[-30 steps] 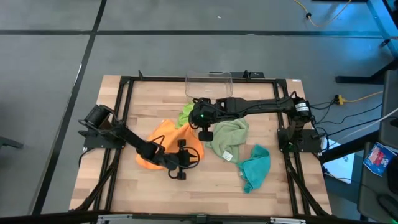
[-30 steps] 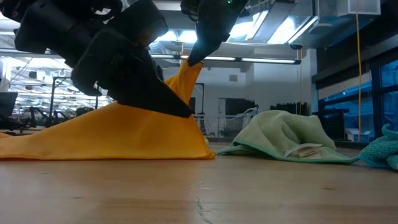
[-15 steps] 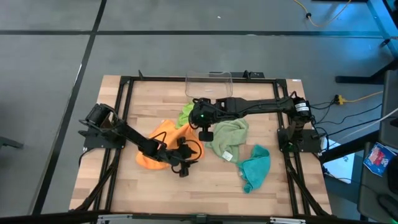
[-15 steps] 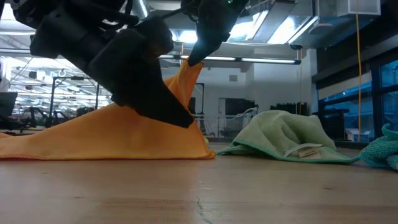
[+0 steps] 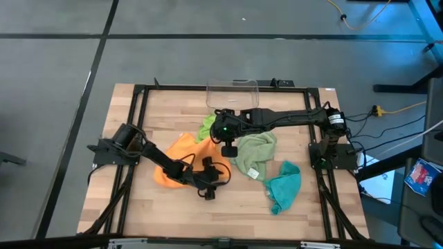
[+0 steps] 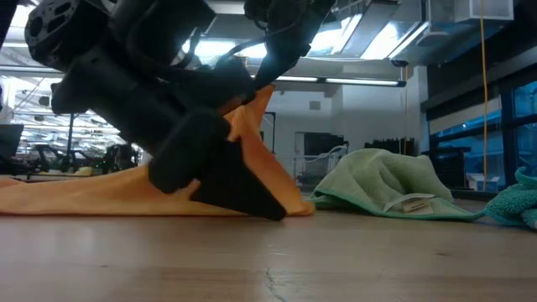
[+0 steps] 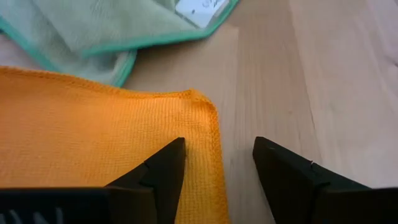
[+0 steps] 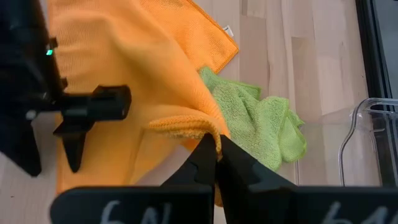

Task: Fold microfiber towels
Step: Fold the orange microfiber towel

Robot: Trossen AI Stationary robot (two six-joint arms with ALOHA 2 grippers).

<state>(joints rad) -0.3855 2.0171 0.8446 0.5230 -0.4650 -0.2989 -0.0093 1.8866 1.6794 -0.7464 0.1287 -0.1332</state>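
The left gripper [image 5: 210,188] is sliding further toward the desk's [image 5: 124,207] middle, now straddling the near corner of the orange towel [image 7: 93,130] with its fingers spread and nothing pinched yet. The right gripper [image 8: 216,152] is staying clenched on the orange towel's far corner, holding it raised above the lime towel [image 8: 261,127]. The sage towel [image 5: 252,153] and teal towel [image 5: 284,183] are lying untouched to the right. Judging by this, a second grasp is being lined up for stretching the cloth flat.
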